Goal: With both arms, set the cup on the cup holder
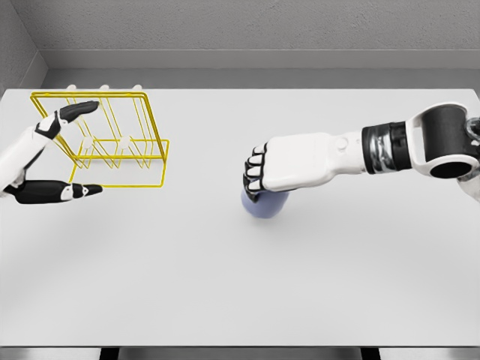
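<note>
A pale blue cup (264,205) sits on the white table (240,285) near the middle, mostly hidden under my right hand (259,177). The right hand's fingers are curled down over the cup's top and wrap it. A yellow wire cup holder (120,139) with upright white pegs stands at the back left. My left hand (64,150) is at the far left, fingers spread wide, with one finger across the holder's left corner and the thumb below its front rail. It holds nothing.
Grey walls (240,30) rise behind the table's back edge. The table's front edge (240,346) runs along the bottom of the head view. The right forearm (390,146) reaches in from the right above the table.
</note>
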